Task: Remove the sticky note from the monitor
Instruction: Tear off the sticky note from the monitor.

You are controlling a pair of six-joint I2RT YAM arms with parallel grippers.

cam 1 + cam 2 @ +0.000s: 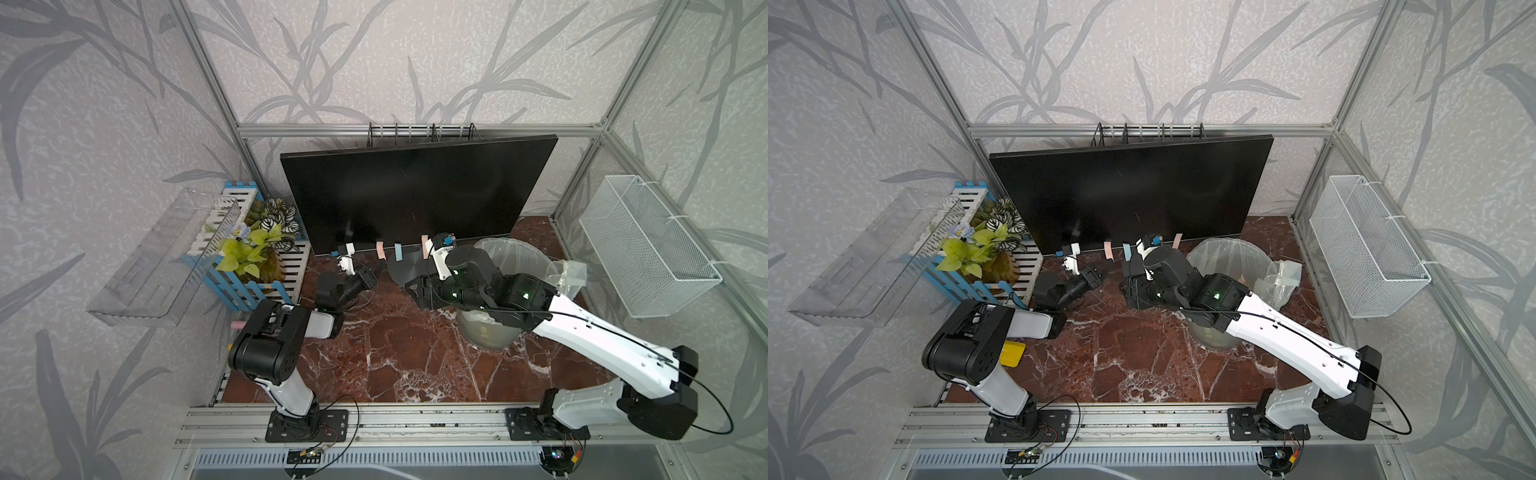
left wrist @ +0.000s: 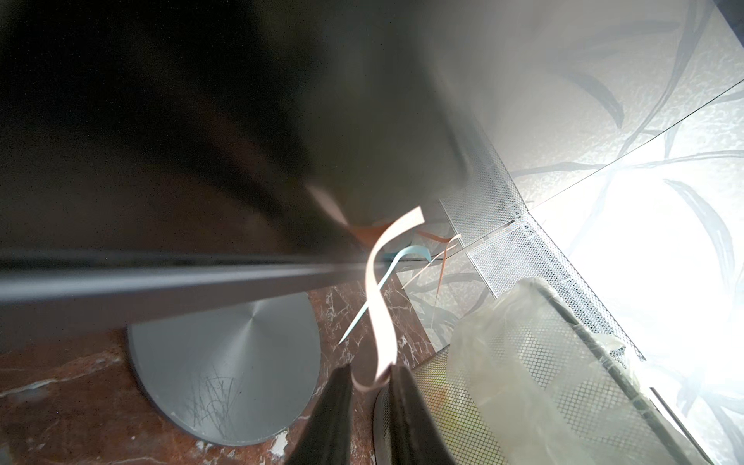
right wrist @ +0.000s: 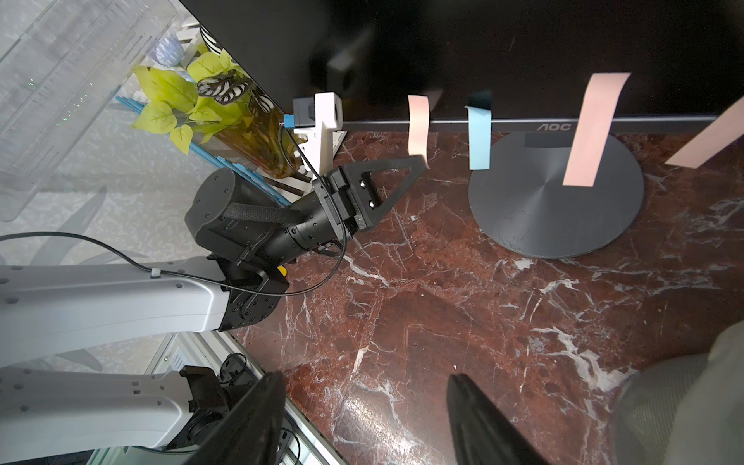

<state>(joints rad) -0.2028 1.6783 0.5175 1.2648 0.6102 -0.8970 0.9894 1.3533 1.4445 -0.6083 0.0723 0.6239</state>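
The monitor (image 1: 415, 195) (image 1: 1129, 195) stands at the back on its grey disc stand (image 3: 555, 201). Several sticky notes hang from its lower bezel. The leftmost is a pink sticky note (image 3: 418, 125) (image 1: 380, 250), then come a blue one (image 3: 479, 137) and a pink one (image 3: 592, 129). My left gripper (image 2: 370, 374) (image 3: 420, 159) reaches up from below and is closing on the lower end of the leftmost pink sticky note (image 2: 378, 306), which curls between the fingers. The note's top is still on the bezel. My right gripper (image 3: 366, 376) hovers open over the marble with nothing in it.
A mesh bin with a plastic liner (image 1: 498, 257) stands under the right arm, near the monitor's right end. A crate of plants (image 1: 257, 249) and a clear tray (image 1: 166, 257) are on the left. A white wire basket (image 1: 648, 249) hangs on the right wall.
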